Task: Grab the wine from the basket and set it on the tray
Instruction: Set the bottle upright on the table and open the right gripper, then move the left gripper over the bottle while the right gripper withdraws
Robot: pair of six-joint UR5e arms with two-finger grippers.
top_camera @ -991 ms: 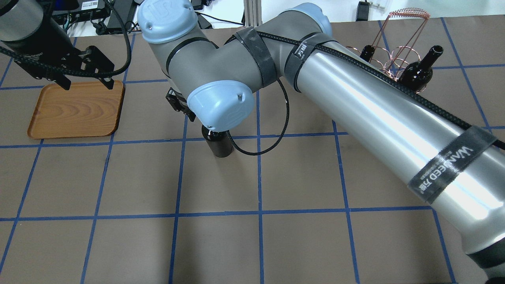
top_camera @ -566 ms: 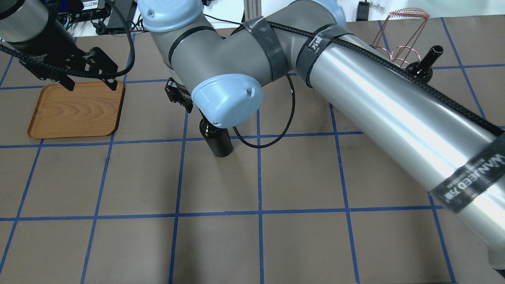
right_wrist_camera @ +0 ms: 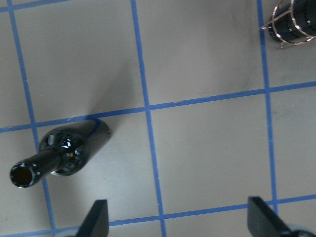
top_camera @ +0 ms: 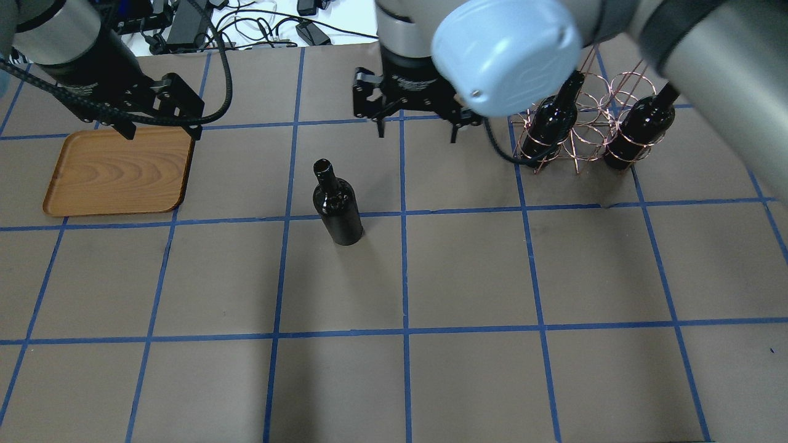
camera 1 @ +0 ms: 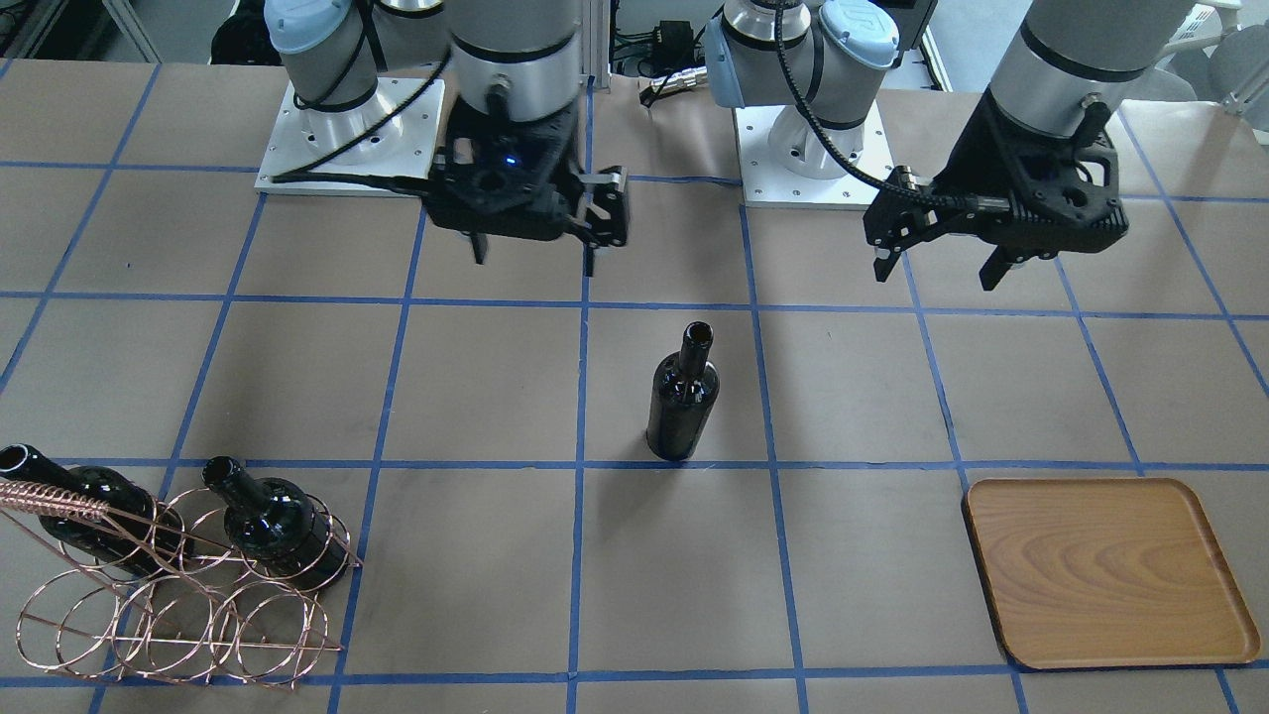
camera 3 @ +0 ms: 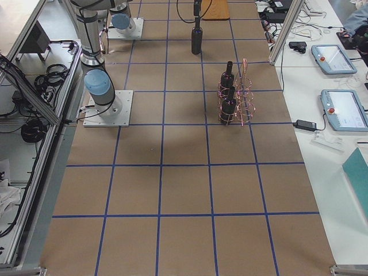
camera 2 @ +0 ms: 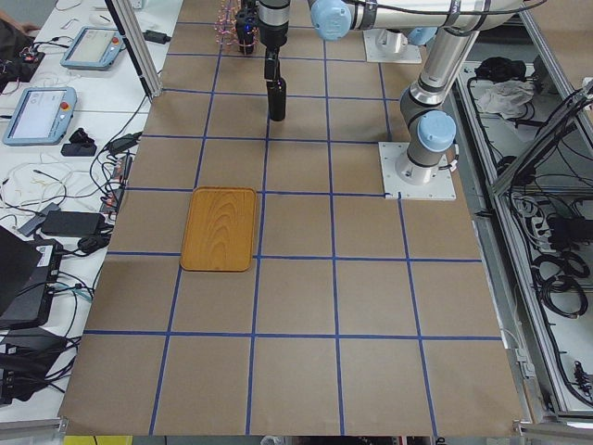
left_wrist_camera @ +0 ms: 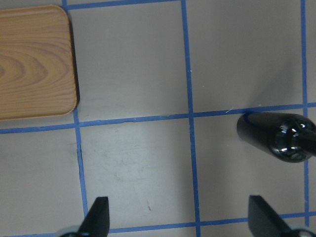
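One wine bottle (top_camera: 337,206) stands upright and alone at mid-table; it also shows in the front view (camera 1: 682,402) and in both wrist views (left_wrist_camera: 281,138) (right_wrist_camera: 69,153). Two more bottles (top_camera: 551,126) (top_camera: 637,132) sit in the copper wire basket (top_camera: 578,132) at the far right, also seen in the front view (camera 1: 169,585). The wooden tray (top_camera: 117,172) lies bare at the far left. My right gripper (top_camera: 417,132) is open and empty, between the standing bottle and the basket. My left gripper (top_camera: 161,126) is open and empty above the tray's far right corner.
Blue tape lines grid the brown table. Cables and power bricks (top_camera: 246,18) lie past the far edge. The two arm bases (camera 1: 347,139) (camera 1: 813,139) stand on the robot's side. My right arm's elbow (top_camera: 505,55) hangs over part of the basket in the overhead view.
My right arm has pulled back and to the right, away from the bottle it covered. The bottle stays upright in the same spot. My left gripper has shifted slightly right.
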